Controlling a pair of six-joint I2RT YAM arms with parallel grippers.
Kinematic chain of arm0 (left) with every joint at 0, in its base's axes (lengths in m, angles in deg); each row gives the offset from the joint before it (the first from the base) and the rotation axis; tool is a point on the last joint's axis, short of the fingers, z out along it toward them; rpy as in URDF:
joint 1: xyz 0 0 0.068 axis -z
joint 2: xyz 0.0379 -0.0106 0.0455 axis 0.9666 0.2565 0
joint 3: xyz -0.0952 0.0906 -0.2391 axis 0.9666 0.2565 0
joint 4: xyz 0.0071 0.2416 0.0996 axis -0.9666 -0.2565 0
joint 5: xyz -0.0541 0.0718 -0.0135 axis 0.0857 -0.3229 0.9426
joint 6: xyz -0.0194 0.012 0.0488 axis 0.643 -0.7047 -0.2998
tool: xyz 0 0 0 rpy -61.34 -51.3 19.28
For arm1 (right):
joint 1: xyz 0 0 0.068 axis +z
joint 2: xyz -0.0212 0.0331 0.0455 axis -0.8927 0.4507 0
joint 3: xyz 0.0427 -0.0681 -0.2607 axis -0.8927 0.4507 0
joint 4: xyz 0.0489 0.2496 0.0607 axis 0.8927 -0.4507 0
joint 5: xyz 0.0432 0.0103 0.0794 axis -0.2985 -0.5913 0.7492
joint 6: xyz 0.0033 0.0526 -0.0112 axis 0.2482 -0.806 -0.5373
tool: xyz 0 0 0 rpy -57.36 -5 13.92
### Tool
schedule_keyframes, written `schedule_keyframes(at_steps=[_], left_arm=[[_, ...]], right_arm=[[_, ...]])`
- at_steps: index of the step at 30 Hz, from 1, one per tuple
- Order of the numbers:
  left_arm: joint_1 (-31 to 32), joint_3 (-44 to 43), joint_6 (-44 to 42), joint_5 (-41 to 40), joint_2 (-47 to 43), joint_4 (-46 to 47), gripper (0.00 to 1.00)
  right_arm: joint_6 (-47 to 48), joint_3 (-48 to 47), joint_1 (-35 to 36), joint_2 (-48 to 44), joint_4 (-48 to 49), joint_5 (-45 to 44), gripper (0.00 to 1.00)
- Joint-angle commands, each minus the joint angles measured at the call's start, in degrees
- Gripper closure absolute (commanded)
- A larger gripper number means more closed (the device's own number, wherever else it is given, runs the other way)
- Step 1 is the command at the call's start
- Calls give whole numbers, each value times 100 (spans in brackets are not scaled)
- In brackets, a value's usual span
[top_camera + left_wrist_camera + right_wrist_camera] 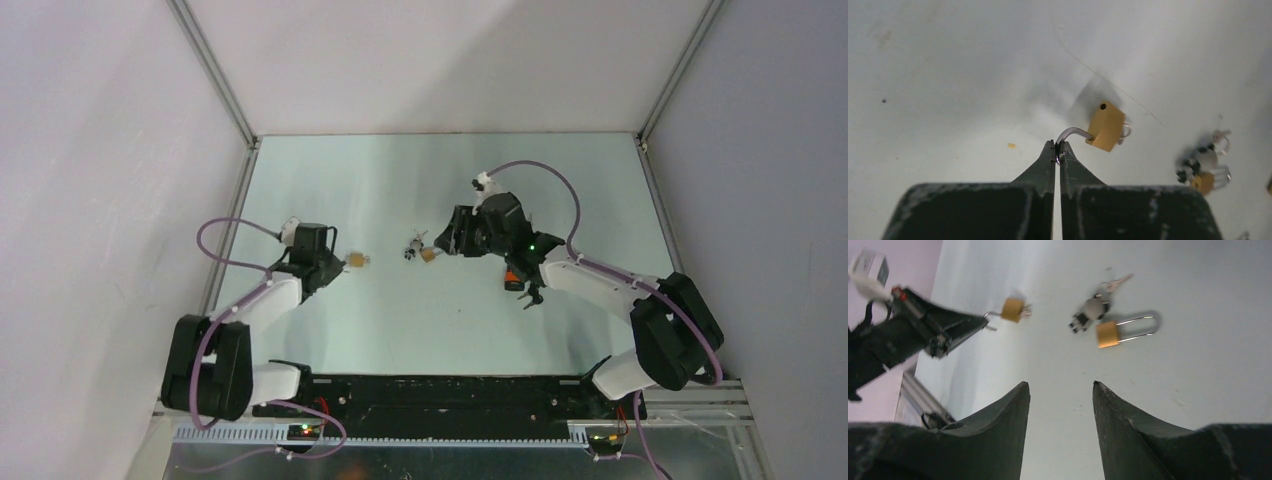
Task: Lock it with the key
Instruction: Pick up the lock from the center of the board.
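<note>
Left claw: we have the left gripper (1058,150) pinched tight, its tips clamped on the bent steel shackle (1073,132) of the small brass padlock (1105,126).
Small padlock: the body juts out past the claw tips, and the dark hole on top is empty, so the shackle stands open (a silvery bit shows at the body's far side, too small for us to name).
Where it sits: left of the key bunch (1091,310), and apart from it.
Right claw: over to the right gripper (1060,385), with its fingers spread, a clear gap between them and nothing in it. It hovers just right of the key bunch.
Key bunch: on the table (400,320), with one silver key sticking out.
Second padlock: a long-shackle padlock (1108,333) lies flat just beside the key bunch, on the right claw's side.
</note>
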State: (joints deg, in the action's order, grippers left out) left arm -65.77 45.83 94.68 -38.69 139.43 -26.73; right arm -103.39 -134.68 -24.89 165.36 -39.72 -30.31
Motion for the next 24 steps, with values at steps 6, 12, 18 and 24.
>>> schedule_keyframes(at_steps=[6, 12, 18, 24], left_arm=[[622, 75, -781, 425, -1143, -344, 100], [875, 165, -784, 800, -1507, -449, 100], [1102, 141, -769, 988, -1773, -615, 100], [1248, 172, -661, 1196, -2047, -712, 100]], right_arm=[[1470, 19, 899, 213, 870, 1418, 49], [2139, 19, 1342, 476, 1026, 1826, 47], [2659, 19, 1764, 985, 1534, 1107, 46], [2942, 19, 2071, 1681, 2545, 520, 34]])
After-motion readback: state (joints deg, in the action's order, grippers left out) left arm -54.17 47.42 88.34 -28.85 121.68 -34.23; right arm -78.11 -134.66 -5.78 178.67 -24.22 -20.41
